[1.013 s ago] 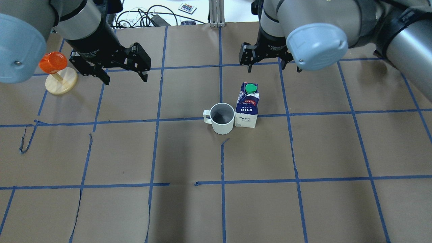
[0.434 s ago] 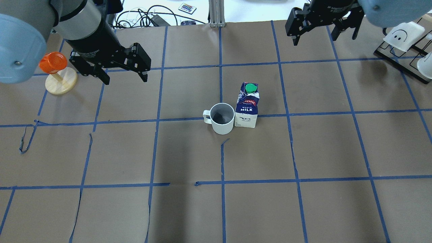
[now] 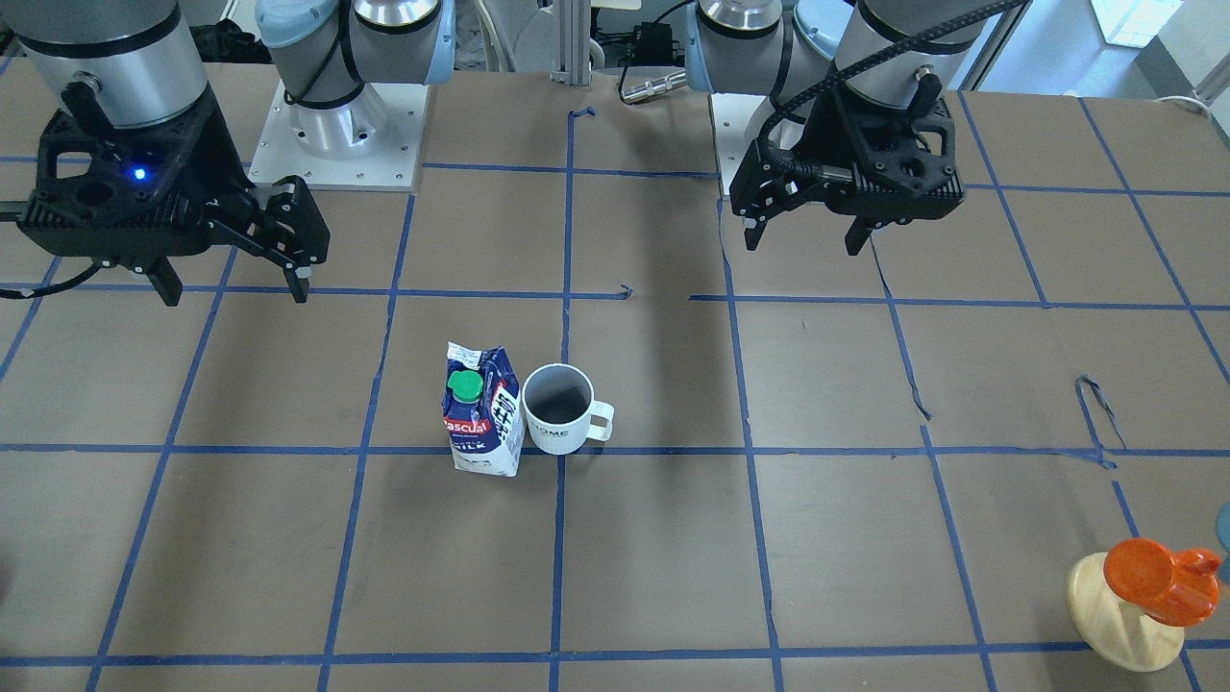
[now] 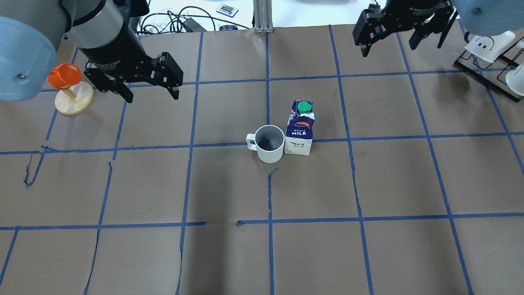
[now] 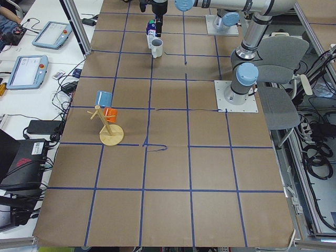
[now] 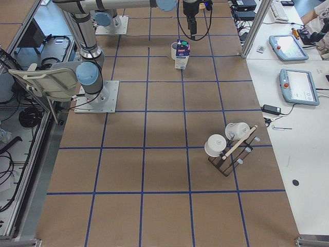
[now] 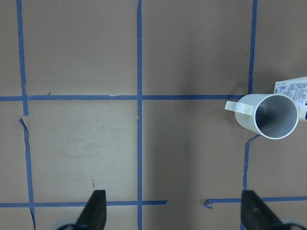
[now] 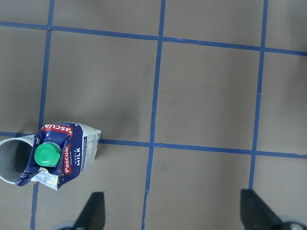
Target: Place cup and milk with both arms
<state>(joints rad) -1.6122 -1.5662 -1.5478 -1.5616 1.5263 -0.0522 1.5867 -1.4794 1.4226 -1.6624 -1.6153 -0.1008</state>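
Observation:
The white cup (image 4: 270, 143) stands upright near the table's middle, handle towards my left side. The milk (image 4: 300, 131), blue and white with a green cap, stands upright right beside it, on its right. Both also show in the front view, cup (image 3: 560, 408) and milk (image 3: 480, 418). My left gripper (image 4: 152, 96) is open and empty, held high, far back-left of the cup. My right gripper (image 4: 403, 47) is open and empty, high at the far right, well away from the milk. The left wrist view shows the cup (image 7: 268, 116); the right wrist view shows the milk (image 8: 60, 153).
An orange cup on a wooden stand (image 4: 69, 88) sits at the far left, close to my left arm. A black rack with white mugs (image 4: 491, 53) stands at the far right. Brown paper with blue tape lines (image 4: 270, 221) covers the table.
My right gripper has moved from just behind the milk to the far right, up and away. The left gripper, the cup and the milk have not moved.

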